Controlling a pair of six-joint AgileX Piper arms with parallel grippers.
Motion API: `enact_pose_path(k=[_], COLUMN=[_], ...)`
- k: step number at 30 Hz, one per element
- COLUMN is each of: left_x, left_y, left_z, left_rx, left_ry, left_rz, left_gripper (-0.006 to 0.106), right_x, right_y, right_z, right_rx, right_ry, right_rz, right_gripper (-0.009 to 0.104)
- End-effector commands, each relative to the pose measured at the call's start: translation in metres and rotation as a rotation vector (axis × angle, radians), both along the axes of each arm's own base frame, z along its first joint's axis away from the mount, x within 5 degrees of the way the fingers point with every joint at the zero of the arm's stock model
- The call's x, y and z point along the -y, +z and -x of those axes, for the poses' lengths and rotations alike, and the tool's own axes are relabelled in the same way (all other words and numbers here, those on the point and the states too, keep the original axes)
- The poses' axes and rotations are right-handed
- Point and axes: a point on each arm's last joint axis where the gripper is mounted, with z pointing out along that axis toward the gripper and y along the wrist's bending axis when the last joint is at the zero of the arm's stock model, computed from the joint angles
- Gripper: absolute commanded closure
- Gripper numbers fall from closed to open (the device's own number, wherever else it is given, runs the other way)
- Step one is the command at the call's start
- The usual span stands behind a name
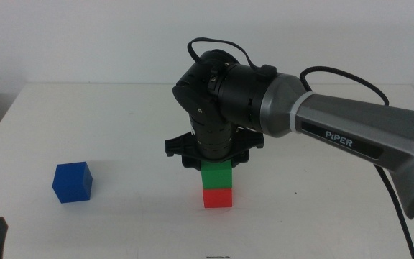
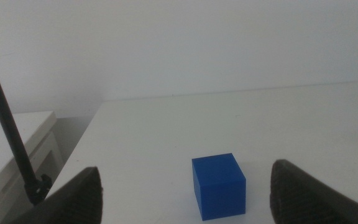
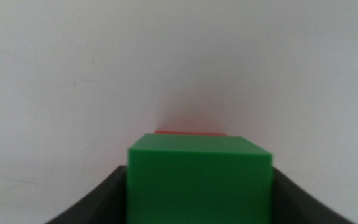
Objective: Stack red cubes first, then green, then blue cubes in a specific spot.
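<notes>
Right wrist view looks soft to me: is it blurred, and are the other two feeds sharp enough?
Right wrist view: the green cube fills the close foreground, edges soft, with the red cube a blurred sliver. Left wrist view: the blue cube is fairly sharp, evenly lit. Middle view: crisp, soft shadows, no glare.

1. Looks like a robotics lab: a bare white worktop (image 1: pixel 121 122) against a plain white wall (image 1: pixel 85 36).
2. A grey arm (image 1: pixel 351 133) marked PIPER reaches in, black cable (image 1: pixel 336 78) trailing behind.
3. Plain coloured test cubes, nothing domestic.
</notes>
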Motion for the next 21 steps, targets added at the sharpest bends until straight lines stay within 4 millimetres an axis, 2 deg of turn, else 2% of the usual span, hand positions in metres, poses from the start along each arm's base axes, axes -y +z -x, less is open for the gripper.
enact_pose_path(k=[1,6,8,11,14,16,21], left_x=[0.000,0.000,0.000,0.000,0.000,0.000,0.000], left_y=[0.010,0.010,0.010,0.010,0.010,0.010,0.010], left_z=[0.002,0.002,0.002,0.002,0.002,0.002,0.002], left_rx=[0.109,0.109,0.109,0.109,0.109,0.109,0.109], left_ry=[-0.007,-0.007,-0.007,-0.007,-0.007,-0.007,-0.007], left_rz=[0.009,0.009,0.009,0.009,0.009,0.009,0.009], left_gripper=[0.010,0.010,0.010,0.010,0.010,0.010,0.010], right_x=[0.005,0.006,0.009,0.019,0.037,0.056,0.107], right_y=[0.026,0.030,0.042,0.076,0.121,0.152,0.204], right_z=[-0.001,0.000,0.002,0.011,0.026,0.039,0.072], right_rx=[0.051,0.054,0.075,0.133,0.203,0.255,0.370], right_ry=[-0.007,-0.012,-0.010,0.009,0.056,0.096,0.247], right_rz=[-0.040,-0.052,-0.071,-0.115,-0.146,-0.150,-0.135], right_gripper=[0.040,0.022,0.018,0.017,0.017,0.017,0.017])
